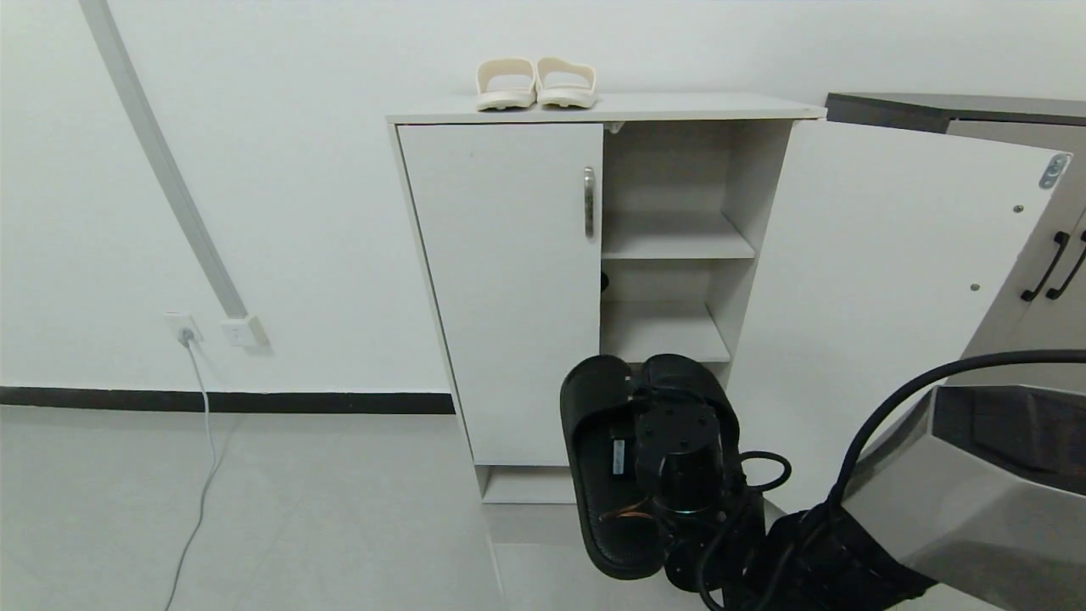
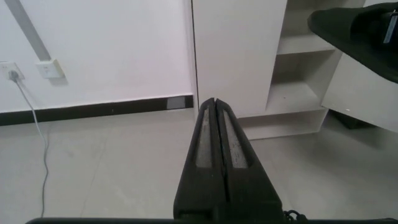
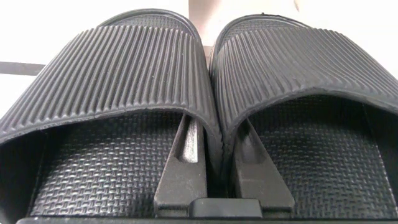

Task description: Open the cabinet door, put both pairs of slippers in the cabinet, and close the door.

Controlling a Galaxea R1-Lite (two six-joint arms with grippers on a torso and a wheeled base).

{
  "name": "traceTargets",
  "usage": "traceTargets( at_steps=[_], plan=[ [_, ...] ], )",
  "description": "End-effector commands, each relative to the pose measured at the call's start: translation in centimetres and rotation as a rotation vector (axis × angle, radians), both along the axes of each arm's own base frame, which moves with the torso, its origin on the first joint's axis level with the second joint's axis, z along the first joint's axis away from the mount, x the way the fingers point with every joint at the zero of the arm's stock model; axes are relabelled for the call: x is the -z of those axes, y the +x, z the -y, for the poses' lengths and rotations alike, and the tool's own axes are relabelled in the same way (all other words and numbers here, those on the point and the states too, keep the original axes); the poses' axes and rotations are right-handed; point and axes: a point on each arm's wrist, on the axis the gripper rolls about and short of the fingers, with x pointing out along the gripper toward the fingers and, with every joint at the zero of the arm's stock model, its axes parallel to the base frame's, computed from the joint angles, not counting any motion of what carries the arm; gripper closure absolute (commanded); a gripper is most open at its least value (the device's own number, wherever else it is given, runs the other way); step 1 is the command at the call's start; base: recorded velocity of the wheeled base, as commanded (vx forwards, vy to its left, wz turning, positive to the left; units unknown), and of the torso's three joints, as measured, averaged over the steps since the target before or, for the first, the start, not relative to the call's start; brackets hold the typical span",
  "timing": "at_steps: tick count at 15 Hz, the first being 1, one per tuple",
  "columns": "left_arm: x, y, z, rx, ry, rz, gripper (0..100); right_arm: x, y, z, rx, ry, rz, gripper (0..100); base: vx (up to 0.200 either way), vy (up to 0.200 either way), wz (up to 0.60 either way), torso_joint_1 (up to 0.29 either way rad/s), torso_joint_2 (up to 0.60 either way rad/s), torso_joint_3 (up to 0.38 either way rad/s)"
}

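A white cabinet [image 1: 501, 288] stands against the wall, its right door [image 1: 882, 305] swung open and its left door closed. Shelves [image 1: 674, 242] inside look bare. A cream pair of slippers [image 1: 536, 83] rests on the cabinet top. My right gripper [image 1: 670, 441] holds a black pair of slippers [image 1: 607, 467] side by side in front of the open compartment, low down. In the right wrist view its fingers [image 3: 186, 165] pinch the inner sides of the two black slippers [image 3: 130, 74] together. My left gripper [image 2: 216, 112] is shut and empty above the floor, and the black slippers [image 2: 354, 34] show beyond it.
A grey cupboard [image 1: 1044, 255] with black handles stands right of the open door. A wall socket [image 1: 180, 327] with a cable hanging to the floor is at the left. Open grey floor [image 1: 254, 509] lies left of the cabinet.
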Motion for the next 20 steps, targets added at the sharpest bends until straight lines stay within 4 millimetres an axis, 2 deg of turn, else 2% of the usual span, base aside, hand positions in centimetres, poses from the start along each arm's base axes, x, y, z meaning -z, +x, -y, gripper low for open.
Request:
traceTargets(
  at_steps=[1,5,8,12,16,20],
  plan=[
    [0.0,0.0,0.0,0.000,0.000,-0.002,100,0.9,0.6,-0.1,0.011,-0.012,-0.010,100,0.000,-0.200,0.00,0.002,0.00,0.012],
    [0.0,0.0,0.0,0.000,0.000,-0.002,100,1.8,1.6,0.6,0.040,-0.029,-0.026,100,0.000,-0.200,0.00,0.006,0.00,-0.004],
    [0.0,0.0,0.0,0.000,-0.003,-0.003,100,3.8,3.0,0.6,0.062,-0.035,-0.045,100,0.000,0.000,0.00,0.000,0.00,0.000],
    [0.0,0.0,0.0,0.000,-0.005,-0.003,100,3.5,4.0,0.8,0.000,-0.003,-0.043,100,0.000,0.000,0.00,0.000,0.00,0.000],
    [0.0,0.0,0.0,0.000,-0.005,-0.003,100,5.6,5.6,0.7,0.022,-0.019,-0.061,100,0.000,0.000,0.00,0.000,0.00,0.000],
    [0.0,0.0,0.0,0.000,-0.005,-0.003,100,6.0,5.7,0.5,0.021,-0.025,-0.065,100,0.000,0.000,0.00,0.000,0.00,0.000]
  ],
)
